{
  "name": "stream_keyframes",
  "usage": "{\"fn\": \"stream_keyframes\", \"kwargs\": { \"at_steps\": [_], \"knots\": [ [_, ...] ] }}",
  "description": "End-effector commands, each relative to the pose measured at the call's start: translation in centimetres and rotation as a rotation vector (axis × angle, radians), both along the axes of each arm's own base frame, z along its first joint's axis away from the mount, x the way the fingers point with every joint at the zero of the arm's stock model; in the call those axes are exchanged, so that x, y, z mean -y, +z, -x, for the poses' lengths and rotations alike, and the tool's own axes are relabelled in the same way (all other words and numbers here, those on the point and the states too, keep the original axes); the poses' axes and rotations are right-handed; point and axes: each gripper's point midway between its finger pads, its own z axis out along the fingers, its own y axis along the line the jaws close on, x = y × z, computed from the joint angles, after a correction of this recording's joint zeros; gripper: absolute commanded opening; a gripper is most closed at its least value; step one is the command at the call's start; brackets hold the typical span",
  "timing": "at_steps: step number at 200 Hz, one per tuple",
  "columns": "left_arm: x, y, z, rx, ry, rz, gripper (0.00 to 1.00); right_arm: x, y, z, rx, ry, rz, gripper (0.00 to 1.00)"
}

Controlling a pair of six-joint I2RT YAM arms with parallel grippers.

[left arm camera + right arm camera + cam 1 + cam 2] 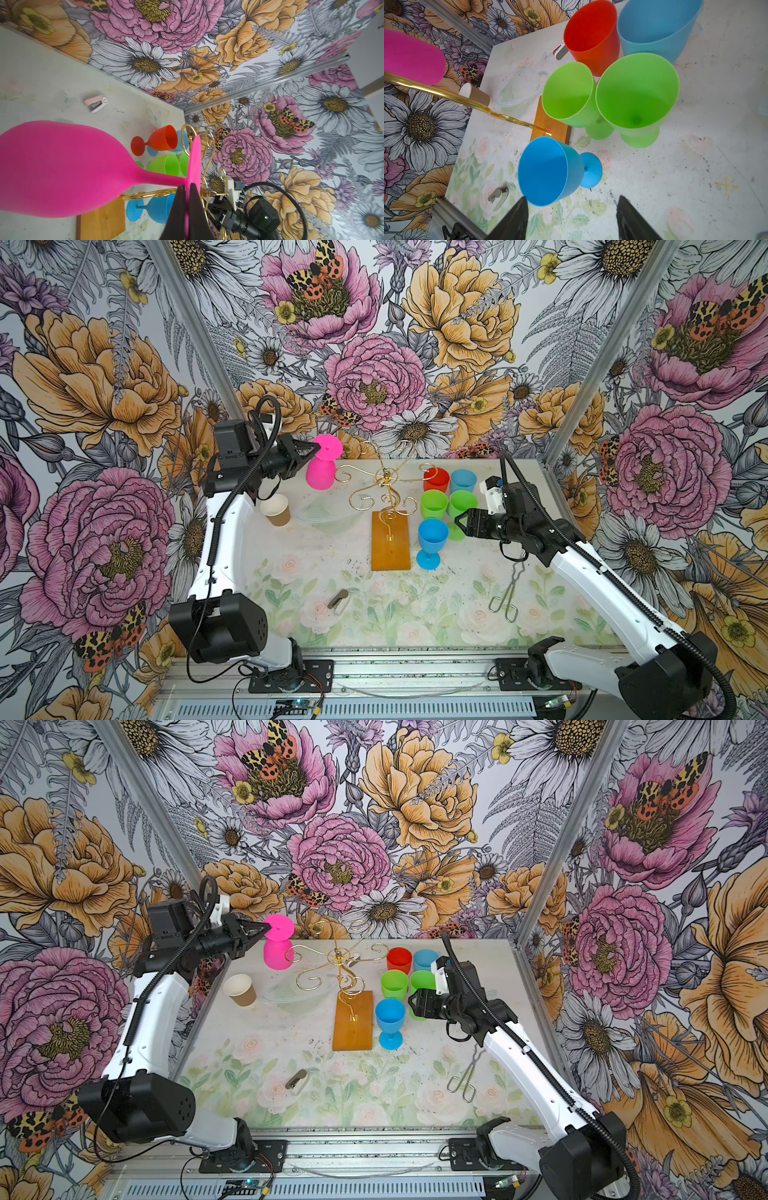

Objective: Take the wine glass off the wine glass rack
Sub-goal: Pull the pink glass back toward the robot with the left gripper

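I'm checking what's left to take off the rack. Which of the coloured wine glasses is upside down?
The pink wine glass, foot up, its foot pinched in the left gripper. The red, blue and green glasses all stand upright on the table.

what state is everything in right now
pink wine glass: upside down, held by its foot
left gripper: shut on the foot's rim
right gripper: open, empty
wine glass rack: upright on its base
blue glass: upright on the table
two green glasses: upright
red glass: upright
paper cup: upright, empty
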Motion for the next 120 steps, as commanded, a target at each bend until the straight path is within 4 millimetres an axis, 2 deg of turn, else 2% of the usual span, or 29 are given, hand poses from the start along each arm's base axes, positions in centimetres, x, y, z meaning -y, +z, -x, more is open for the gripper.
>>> {"fn": "stream_keyframes", "kwargs": {
  "at_steps": [1,29,57,94,120],
  "knots": [
    [-2.6,-2.9,1.1,-0.067,0.133,-0.210,0.00,0.1,1.3,-0.5,0.045,-0.010,-0.018,0.68],
    [-4.0,-5.7,3.8,-0.139,0.212,-0.393,0.00,0.1,1.6,-0.4,0.054,-0.009,-0.020,0.68],
    [-3.3,-8.1,7.3,-0.192,0.190,-0.504,0.00,0.1,2.0,-0.4,0.065,-0.005,-0.023,0.68],
    [-0.6,-10.3,12.5,-0.232,0.083,-0.532,0.00,-0.1,2.2,-0.4,0.064,0.001,-0.032,0.68],
    [3.3,-10.3,16.0,-0.168,-0.085,-0.513,0.00,-0.5,2.1,-0.5,0.053,0.013,-0.042,0.68]
  ]
}}
